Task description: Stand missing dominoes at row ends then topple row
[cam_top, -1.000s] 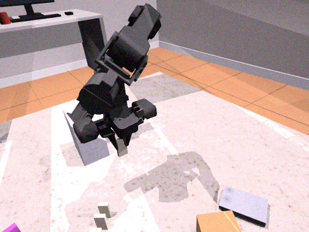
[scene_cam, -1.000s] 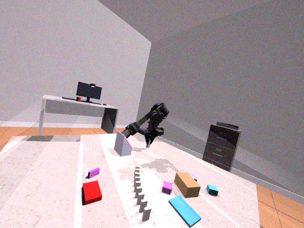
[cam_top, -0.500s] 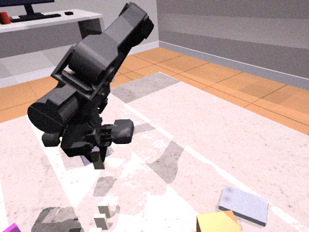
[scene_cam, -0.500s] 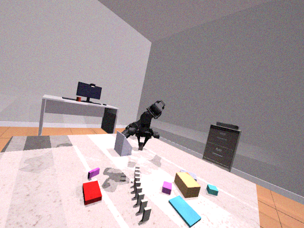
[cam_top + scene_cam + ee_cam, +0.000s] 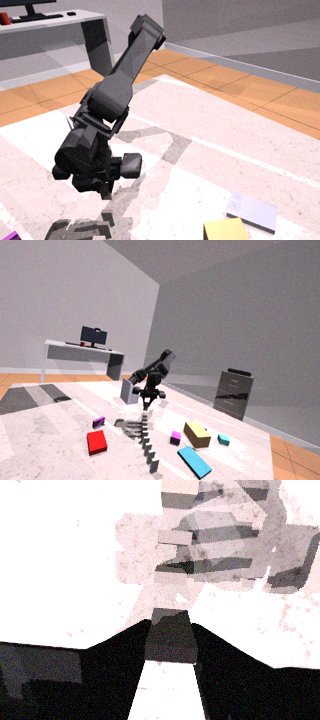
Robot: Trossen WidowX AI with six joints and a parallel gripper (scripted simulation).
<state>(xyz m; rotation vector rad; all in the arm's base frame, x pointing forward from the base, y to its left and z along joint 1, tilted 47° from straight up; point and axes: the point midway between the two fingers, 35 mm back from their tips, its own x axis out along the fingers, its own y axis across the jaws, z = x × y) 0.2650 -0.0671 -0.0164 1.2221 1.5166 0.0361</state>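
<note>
A row of several grey standing dominoes shows its near end domino in the exterior view. Its far end domino stands nearest to the gripper. My gripper is shut on a grey domino, held upright just beyond the row's far end and roughly in line with it. The held domino looks to be a little above the tabletop and apart from the row. Its broad faces look about parallel to those of the row. The top view cuts off most of the row.
Left of the row lie a red block and a purple block. Right of it are a magenta block, a yellow-tan block, a blue slab, a teal block and a pale slab.
</note>
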